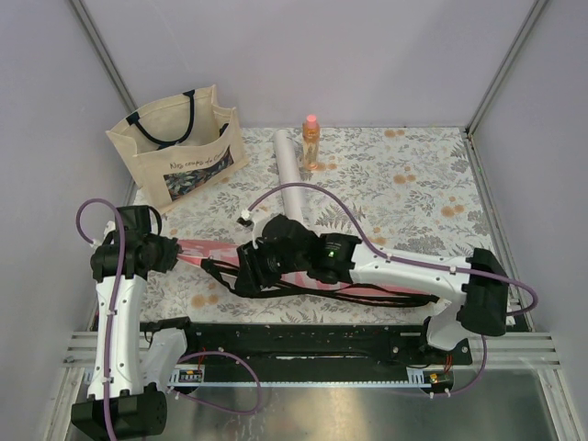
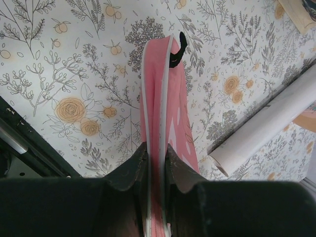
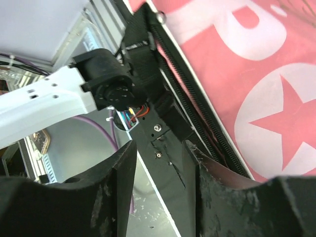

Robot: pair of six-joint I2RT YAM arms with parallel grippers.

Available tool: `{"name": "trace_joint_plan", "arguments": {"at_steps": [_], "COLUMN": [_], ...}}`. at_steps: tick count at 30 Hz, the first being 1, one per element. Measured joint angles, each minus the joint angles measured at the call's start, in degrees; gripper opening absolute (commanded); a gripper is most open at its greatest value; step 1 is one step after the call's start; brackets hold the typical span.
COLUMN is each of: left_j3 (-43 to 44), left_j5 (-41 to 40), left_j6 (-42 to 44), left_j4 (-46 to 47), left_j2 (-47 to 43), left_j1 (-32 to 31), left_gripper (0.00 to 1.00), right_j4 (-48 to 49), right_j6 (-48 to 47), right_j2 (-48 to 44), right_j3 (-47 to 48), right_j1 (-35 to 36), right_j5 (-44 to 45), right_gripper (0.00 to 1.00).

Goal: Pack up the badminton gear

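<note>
My left claw [image 2: 157, 153] was pinched on the thin edge of the pink cover [image 2: 168, 108], which lay at the lower middle of the overhead view. My right claw [image 3: 160, 158] stood apart beside the cover's black zip [image 3: 197, 106]. I judged that slim hold could slip, or a hard pull could drag the cover against the white tube [image 2: 266, 121] lying near it. I counted one cover, one tube, one tote bag [image 1: 175, 152] and one orange bottle [image 1: 311, 142]; no racket showed
</note>
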Motion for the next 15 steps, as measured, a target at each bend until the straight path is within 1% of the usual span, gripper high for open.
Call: {"name": "trace_joint_plan", "arguments": {"at_steps": [3,8,11,15], "left_j3": [-0.11,-0.37,-0.37,-0.46], "left_j5": [0.07,0.39,0.48,0.74], "left_j6": [0.0,0.0,-0.02,-0.02], "left_j4": [0.07,0.0,0.0,0.02], "left_j2": [-0.9,-1.86,-2.05,-2.16], "left_j1": [0.0,0.02,0.02,0.02], "left_gripper": [0.11,0.11,0.12,0.12], "right_j4": [0.07,3.43,6.91,10.34], "right_j6": [-1.22,-1.46,-0.85,-0.13], "right_j2": [-2.51,-2.23,0.09,6.23], "right_j3": [0.92,3.85,4.92,7.32], "right_j1": [-0.39,-3.78,-6.64,-8.79], "right_j5": [-0.33,-3.17,-4.96,-8.9], "right_gripper": [0.51,0.52,0.52,0.52]}}
